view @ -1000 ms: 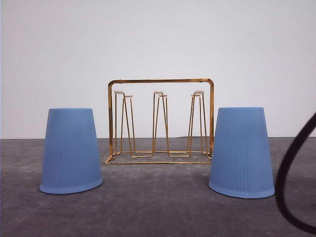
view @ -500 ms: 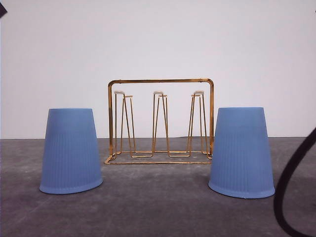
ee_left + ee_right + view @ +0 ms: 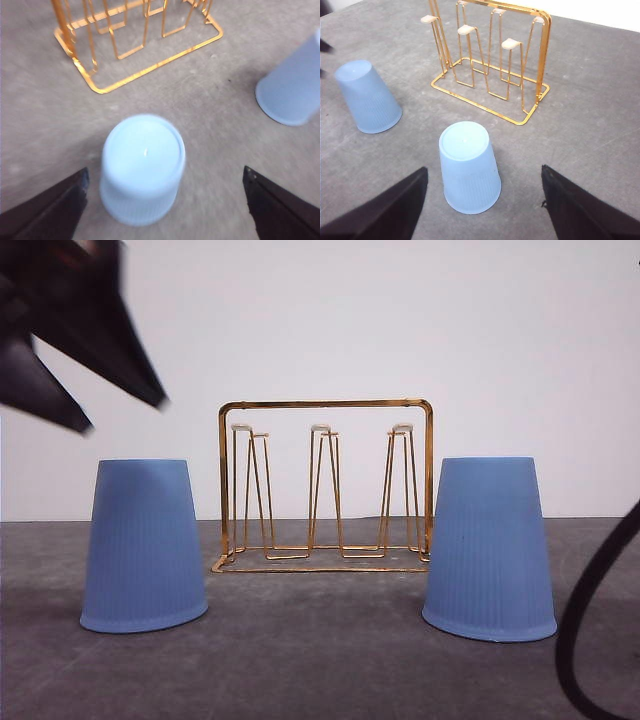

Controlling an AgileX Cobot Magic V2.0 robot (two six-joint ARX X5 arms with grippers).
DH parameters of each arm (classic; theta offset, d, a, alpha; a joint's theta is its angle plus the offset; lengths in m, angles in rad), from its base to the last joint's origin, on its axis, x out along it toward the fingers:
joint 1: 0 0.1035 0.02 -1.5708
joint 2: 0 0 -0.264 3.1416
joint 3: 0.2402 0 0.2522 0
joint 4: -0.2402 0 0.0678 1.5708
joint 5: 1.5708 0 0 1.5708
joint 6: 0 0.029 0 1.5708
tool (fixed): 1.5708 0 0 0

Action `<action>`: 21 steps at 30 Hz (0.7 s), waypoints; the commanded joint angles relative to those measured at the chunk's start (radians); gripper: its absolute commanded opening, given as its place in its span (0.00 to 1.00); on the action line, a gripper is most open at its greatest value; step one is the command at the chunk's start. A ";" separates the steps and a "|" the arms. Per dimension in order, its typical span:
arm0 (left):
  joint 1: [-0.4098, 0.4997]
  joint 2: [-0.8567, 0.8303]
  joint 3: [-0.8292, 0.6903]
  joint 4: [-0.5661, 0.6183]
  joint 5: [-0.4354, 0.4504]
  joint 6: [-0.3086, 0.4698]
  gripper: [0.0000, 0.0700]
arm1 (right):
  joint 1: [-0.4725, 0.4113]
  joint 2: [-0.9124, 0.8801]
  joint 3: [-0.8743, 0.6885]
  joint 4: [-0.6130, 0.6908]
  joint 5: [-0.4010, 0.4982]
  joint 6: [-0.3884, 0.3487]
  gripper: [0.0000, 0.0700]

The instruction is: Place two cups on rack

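Note:
Two light-blue ribbed cups stand upside down on the grey table, the left cup and the right cup. Between them, further back, stands the gold wire rack with bare prongs. My left gripper hangs open and blurred above the left cup. In the left wrist view that cup sits between the spread fingers, untouched, with the left gripper open over it. My right gripper is open above the right cup, fingers well apart from it.
A black cable loops at the right edge of the front view. A white wall rises behind the rack. The rack stands a short way beyond both cups, with bare table around its base.
The left gripper has swung into the front view at the top left, coming down over the left cup. Cups and rack have not moved.

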 commanded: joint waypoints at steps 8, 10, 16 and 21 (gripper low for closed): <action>-0.037 0.224 0.016 0.121 -0.096 -0.133 0.85 | 0.004 0.003 0.012 0.017 0.004 -0.011 0.66; -0.039 0.247 0.016 0.124 -0.102 -0.143 0.84 | 0.004 0.003 0.012 0.016 0.004 -0.011 0.66; -0.042 0.266 0.016 0.118 -0.107 -0.147 0.61 | 0.004 0.003 0.012 0.017 0.004 -0.011 0.66; -0.042 0.255 0.018 0.111 -0.108 -0.152 0.54 | 0.004 0.003 0.012 0.016 0.004 -0.011 0.66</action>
